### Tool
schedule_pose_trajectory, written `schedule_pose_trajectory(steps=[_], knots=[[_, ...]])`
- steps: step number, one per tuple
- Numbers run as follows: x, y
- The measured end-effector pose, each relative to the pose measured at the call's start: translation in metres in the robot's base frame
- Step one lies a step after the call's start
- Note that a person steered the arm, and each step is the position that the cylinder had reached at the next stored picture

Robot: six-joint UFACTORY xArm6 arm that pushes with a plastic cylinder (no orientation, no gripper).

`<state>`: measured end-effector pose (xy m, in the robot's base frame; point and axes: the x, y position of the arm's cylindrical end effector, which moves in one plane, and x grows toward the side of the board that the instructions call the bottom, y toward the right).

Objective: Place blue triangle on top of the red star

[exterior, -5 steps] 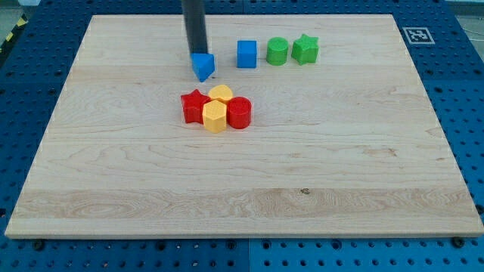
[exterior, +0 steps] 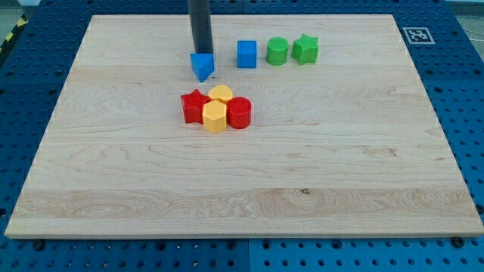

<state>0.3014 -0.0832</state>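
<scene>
The blue triangle lies on the wooden board, above the red star with a gap between them. My tip stands right at the triangle's upper edge, touching or nearly touching it. The red star sits at the left of a tight cluster of blocks near the board's middle.
A yellow heart-like block and a yellow hexagon press against the red star's right side, with a red cylinder against the yellow blocks' right. A blue cube, a green cylinder and a green star stand in a row at the view's top.
My rod has shifted slightly to the right, now centred over the blue triangle's upper edge. The blocks have not visibly moved.
</scene>
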Motion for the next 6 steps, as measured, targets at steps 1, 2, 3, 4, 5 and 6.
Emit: schedule_pose_trajectory(steps=[1, 2, 3, 4, 5, 6], knots=[[0.003, -0.017], [0.014, -0.013], [0.014, 0.003], [0.014, 0.003], [0.018, 0.002], [0.033, 0.002]])
